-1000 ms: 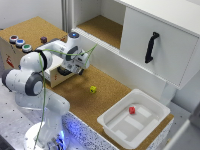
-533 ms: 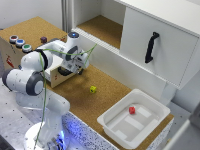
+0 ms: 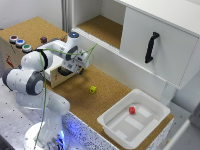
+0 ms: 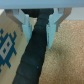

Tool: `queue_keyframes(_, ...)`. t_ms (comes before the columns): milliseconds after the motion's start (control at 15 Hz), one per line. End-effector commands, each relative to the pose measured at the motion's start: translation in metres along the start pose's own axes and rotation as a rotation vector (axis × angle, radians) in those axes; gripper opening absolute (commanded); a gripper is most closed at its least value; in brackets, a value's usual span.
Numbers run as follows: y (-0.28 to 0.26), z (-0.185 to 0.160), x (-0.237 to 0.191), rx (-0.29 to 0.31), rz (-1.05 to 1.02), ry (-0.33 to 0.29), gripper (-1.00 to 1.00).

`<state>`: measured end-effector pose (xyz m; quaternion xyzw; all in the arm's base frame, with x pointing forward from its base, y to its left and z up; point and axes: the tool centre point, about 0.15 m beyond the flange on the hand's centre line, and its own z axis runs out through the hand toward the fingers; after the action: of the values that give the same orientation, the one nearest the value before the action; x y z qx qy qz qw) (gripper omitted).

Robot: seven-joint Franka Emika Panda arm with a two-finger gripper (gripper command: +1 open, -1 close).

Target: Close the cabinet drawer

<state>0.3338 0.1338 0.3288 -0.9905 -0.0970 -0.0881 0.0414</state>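
Observation:
The cabinet drawer [image 3: 56, 75] is pale plywood and stands pulled out from the small wooden box [image 3: 10, 52], which carries coloured round buttons [image 3: 19, 43] on top. In the wrist view the drawer front [image 4: 9, 47] shows a blue pattern, and its dark handle [image 4: 37, 50] runs between my two pale fingers [image 4: 26, 25]. My gripper [image 3: 76, 67] [image 4: 39, 35] is at the drawer's front, its jaws pressed against both sides of the handle. How far the drawer is pulled out is partly hidden by my arm.
A small yellow block [image 3: 93, 89] lies on the cork surface [image 3: 107, 92] beyond the drawer. A white tub [image 3: 112, 127] holding a red object [image 3: 132, 110] sits toward the exterior view's right. A large white cabinet door with a black handle [image 3: 151, 47] stands behind.

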Motion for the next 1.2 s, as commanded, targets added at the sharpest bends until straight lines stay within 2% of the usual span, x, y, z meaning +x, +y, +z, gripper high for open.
queue_keyframes(0,-0.067,0.031,0.006,-0.066,0.059,-0.086,-1.00)
queue_keyframes(600,-0.153,0.050,0.023,-0.006,0.053,-0.065,-1.00)
queue_keyframes(800,-0.181,0.042,0.032,-0.007,0.044,-0.012,-1.00)
queue_keyframes(933,-0.203,0.034,0.036,0.014,0.014,0.011,-1.00)
queue_keyframes(1000,-0.211,0.031,0.034,0.023,0.010,0.020,1.00)
queue_keyframes(1133,-0.223,0.016,0.028,0.030,0.003,0.043,1.00)
